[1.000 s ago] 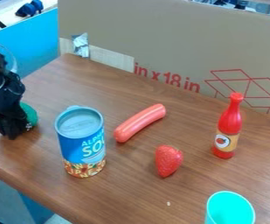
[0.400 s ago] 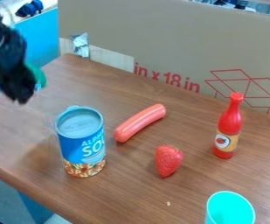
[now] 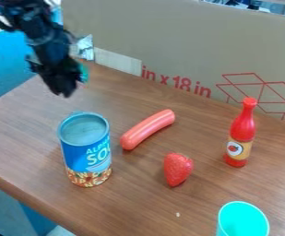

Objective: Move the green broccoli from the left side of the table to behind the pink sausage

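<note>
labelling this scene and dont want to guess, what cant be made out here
All in the camera view:
Green thing: mostly hidden by the gripper; shape unclear, held or not unclear
Gripper: details blurred
Cyan cup: base cut off by the bottom edge
Blue can: back hidden by its own front

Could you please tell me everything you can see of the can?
The can stands upright on the brown table, beside the sausage. It is a cylinder, blue around the sides, with white lettering and a patterned, mostly orange band at the base. Its round grey-blue top has a raised rim with a small bump at the far edge. Only the table appears to touch it.
</note>
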Controlling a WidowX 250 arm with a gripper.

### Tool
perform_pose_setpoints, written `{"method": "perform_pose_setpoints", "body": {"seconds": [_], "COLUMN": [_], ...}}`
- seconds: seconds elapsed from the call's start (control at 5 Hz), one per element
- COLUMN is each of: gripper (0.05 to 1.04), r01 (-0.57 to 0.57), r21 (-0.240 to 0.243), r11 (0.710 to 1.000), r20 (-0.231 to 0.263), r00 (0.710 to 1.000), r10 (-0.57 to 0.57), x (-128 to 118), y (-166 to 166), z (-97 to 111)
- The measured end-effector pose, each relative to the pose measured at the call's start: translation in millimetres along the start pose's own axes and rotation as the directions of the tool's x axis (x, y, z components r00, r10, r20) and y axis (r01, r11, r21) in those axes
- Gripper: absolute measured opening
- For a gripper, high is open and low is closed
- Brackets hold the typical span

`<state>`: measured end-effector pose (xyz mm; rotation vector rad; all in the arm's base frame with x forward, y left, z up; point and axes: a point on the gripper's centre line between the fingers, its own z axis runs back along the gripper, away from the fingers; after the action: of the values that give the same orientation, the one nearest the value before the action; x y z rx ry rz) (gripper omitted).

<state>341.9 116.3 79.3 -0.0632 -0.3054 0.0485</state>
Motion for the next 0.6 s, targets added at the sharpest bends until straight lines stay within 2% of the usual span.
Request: {"method": "perform_pose_setpoints", "body": {"seconds": [0.2,0.6], "gripper": [0.328,0.329], "r01": [0.031,0.029], "r21": [-0.002,0.047], "r11": [1.000,0.998], "r20": [-0.032,-0.066], "r00": [0.999,0.997], "r10": [-0.031,-0.026], "x": [15,44], "y": [-28,-61], "z": [-21,-53]}}
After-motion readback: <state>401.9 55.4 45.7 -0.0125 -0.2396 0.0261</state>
